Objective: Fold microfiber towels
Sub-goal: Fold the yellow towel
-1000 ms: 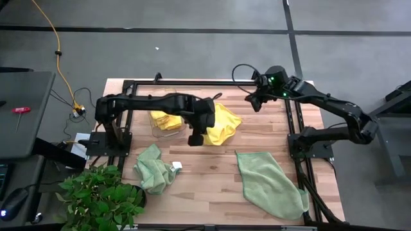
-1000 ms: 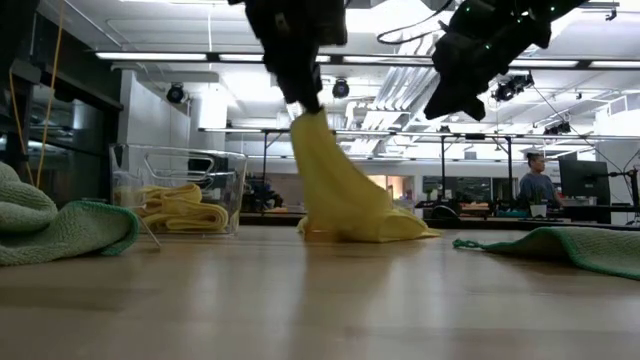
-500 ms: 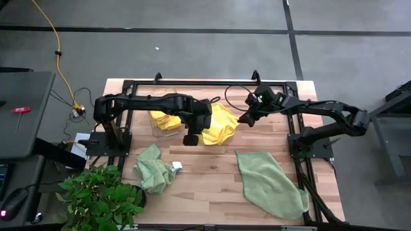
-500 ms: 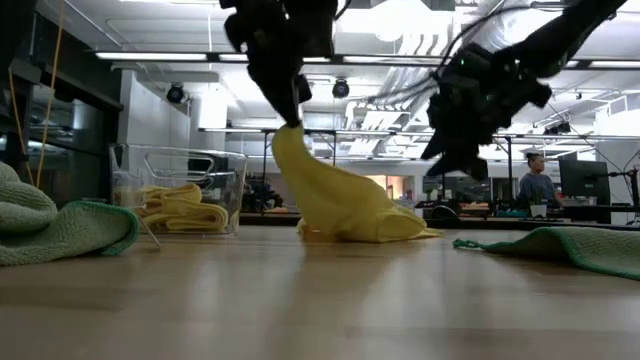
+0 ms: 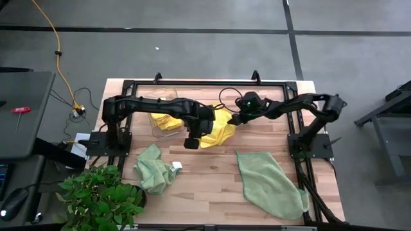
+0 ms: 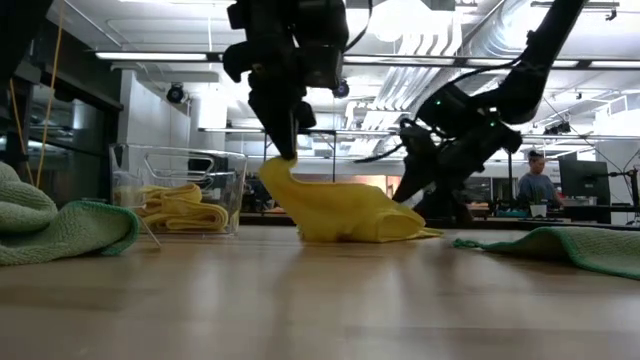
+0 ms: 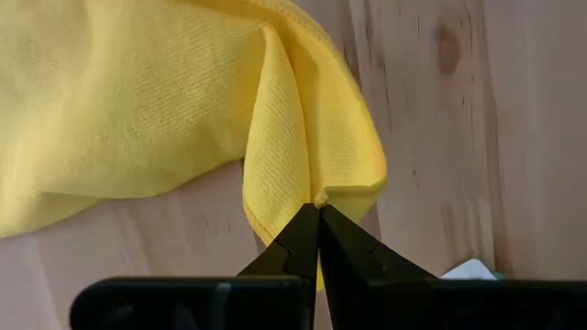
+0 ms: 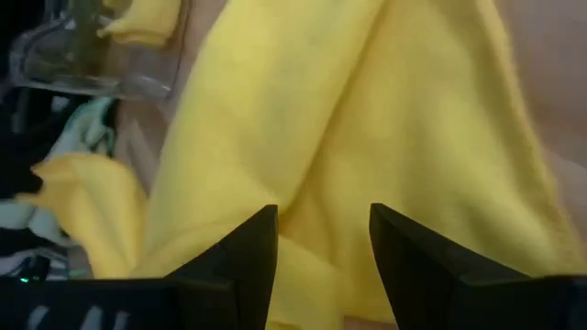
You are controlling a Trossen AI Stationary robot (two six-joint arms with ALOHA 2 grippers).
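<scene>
Left tool (image 7: pixel 318 213) pinched on yellow towel (image 7: pixel 138 101) corner above table.

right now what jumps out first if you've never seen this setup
The bright yellow towel at the middle of the table, pinched at one corner by the shut left gripper and lifted off the wood. The right gripper, open, hangs just over the towel's other side. A spread green towel lies at the front right and a crumpled green towel front left.
</scene>
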